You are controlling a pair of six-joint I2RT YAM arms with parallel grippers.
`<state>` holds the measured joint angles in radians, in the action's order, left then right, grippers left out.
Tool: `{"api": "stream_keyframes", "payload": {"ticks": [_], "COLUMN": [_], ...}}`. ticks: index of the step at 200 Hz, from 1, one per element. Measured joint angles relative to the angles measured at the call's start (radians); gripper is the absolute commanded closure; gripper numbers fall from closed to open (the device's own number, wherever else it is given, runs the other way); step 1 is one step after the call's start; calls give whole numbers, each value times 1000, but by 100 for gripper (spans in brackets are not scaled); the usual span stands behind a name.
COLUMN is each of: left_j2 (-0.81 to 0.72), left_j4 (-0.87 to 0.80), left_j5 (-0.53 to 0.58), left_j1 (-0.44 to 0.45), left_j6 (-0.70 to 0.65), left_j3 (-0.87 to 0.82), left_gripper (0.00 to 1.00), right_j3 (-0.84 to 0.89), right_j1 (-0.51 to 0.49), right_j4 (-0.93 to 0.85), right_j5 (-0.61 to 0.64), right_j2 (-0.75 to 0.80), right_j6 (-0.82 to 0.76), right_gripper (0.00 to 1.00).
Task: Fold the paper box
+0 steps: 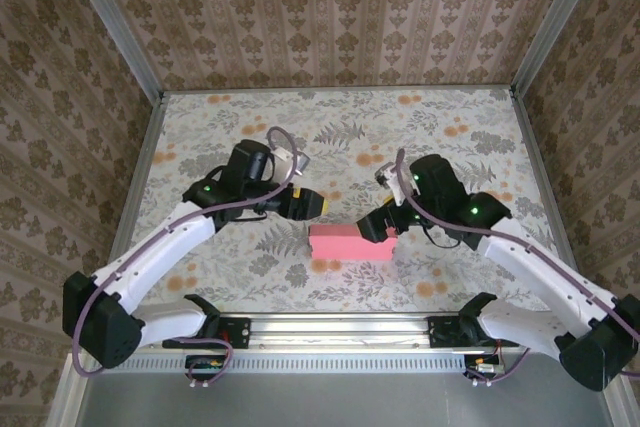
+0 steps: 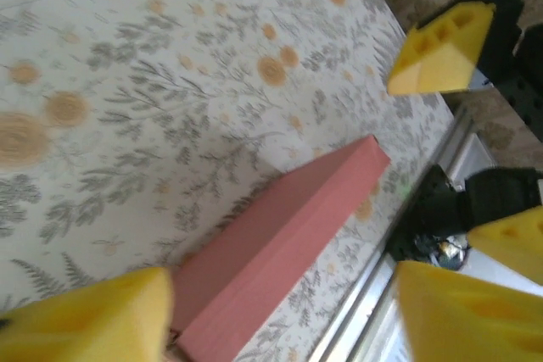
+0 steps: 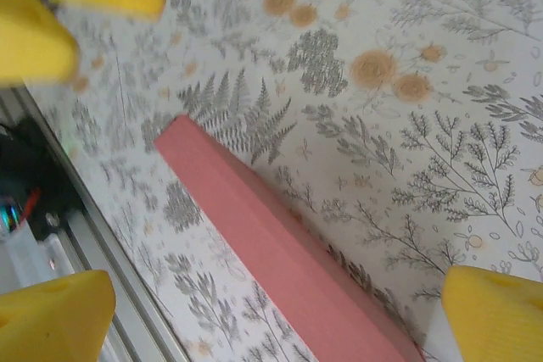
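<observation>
The paper box [image 1: 352,244] lies folded shut on the floral table, a closed pink rectangle near the front middle. My left gripper [image 1: 308,204] hovers just beyond its left end, yellow fingertips spread wide, nothing between them. At the box's right end my right gripper [image 1: 382,226] is also open and holds nothing. In the left wrist view the paper box [image 2: 288,235] runs diagonally below my open left gripper [image 2: 280,324]. In the right wrist view the paper box [image 3: 280,252] lies under my open right gripper [image 3: 276,320]. Neither gripper touches the box.
A metal rail [image 1: 330,327] carrying both arm bases runs along the table's near edge, close to the box. Patterned walls and metal frame posts [image 1: 150,137] enclose the table [image 1: 330,127] on three sides. The other arm's yellow fingers [image 2: 445,48] [image 3: 34,31] appear in each wrist view.
</observation>
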<state>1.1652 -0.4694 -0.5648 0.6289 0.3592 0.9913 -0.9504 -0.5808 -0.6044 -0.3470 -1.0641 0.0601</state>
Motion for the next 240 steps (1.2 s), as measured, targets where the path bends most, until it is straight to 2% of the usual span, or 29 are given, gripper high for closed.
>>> {"api": "stream_keyframes", "payload": {"ticks": [34, 69, 146, 178, 219, 240], "left_j2": [-102, -180, -257, -257, -257, -258], "left_j4": [-32, -48, -78, -79, -77, -79], "left_j5": [43, 58, 72, 71, 72, 81], "left_j1": [-77, -120, -159, -159, -159, -159], "left_j6": [-5, -16, -42, -42, -47, -50], "left_j3": [-16, -30, -41, -47, -58, -69], "left_gripper": [0, 0, 0, 0, 0, 0], "right_j3": [-74, -122, -134, -132, -112, -102], "right_j1": [-57, -152, -262, -301, -326, -330], "right_j4": [-81, -112, -111, -106, -80, -50], "right_j5": [5, 76, 242, 320, 438, 525], "right_j2": [-103, -220, -409, -416, -410, -409], "right_j6": [-123, -208, -275, -272, -271, -271], "right_gripper": [0, 3, 35, 56, 72, 75]}}
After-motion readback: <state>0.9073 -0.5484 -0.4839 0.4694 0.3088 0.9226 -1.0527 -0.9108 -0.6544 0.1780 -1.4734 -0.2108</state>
